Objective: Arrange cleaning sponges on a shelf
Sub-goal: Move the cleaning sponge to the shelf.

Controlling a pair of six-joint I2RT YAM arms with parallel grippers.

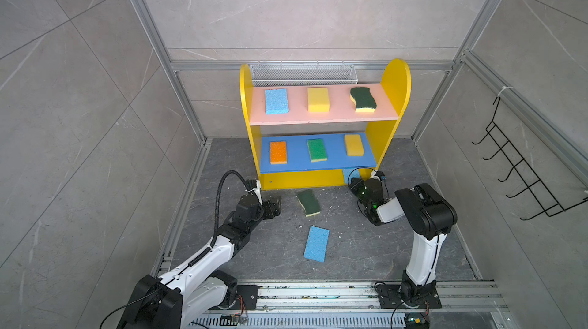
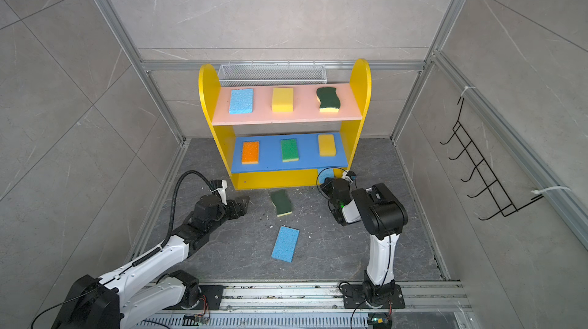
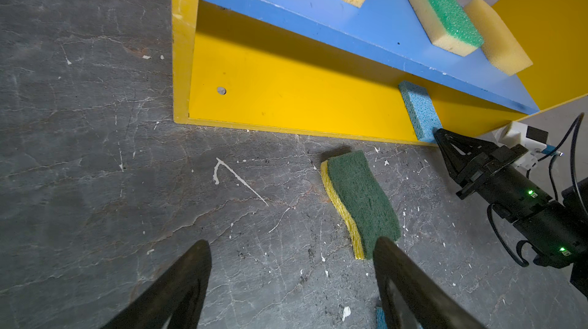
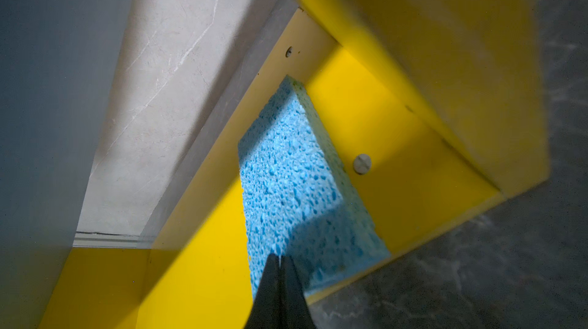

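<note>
Above the floor point(image 1: 366, 248) at the left, the left gripper point(image 1: 277, 206) hovers with its fingers point(image 3: 181, 279) spread apart and nothing between them. Just to its right lies the wavy sponge point(image 1: 308, 202), green side up and apart from the gripper in both top views. In the left wrist view its near end is right beside one finger, but they do not touch. Nearer the arms' mounts the loose blue sponge point(image 1: 316, 243) lies flat, well apart from both grippers.

Behind these stands the shelf point(image 1: 396, 82). Its pink board point(image 1: 334, 116) carries, left to right, the top blue sponge point(image 1: 276, 101), the top yellow sponge point(image 1: 318, 99) and the top wavy sponge point(image 1: 363, 99). The blue board point(image 1: 334, 159) carries the orange sponge point(image 1: 278, 152), the green sponge point(image 1: 317, 150) and the mid yellow sponge point(image 1: 354, 145).

At the right end of the yellow base point(image 1: 302, 179), under the blue board, the low blue sponge point(image 4: 296, 184) lies flat near the right side panel. The right gripper point(image 4: 280, 260) points in at it with its fingers pressed together. Its tip is against the sponge's near end and is not clamped on it.
</note>
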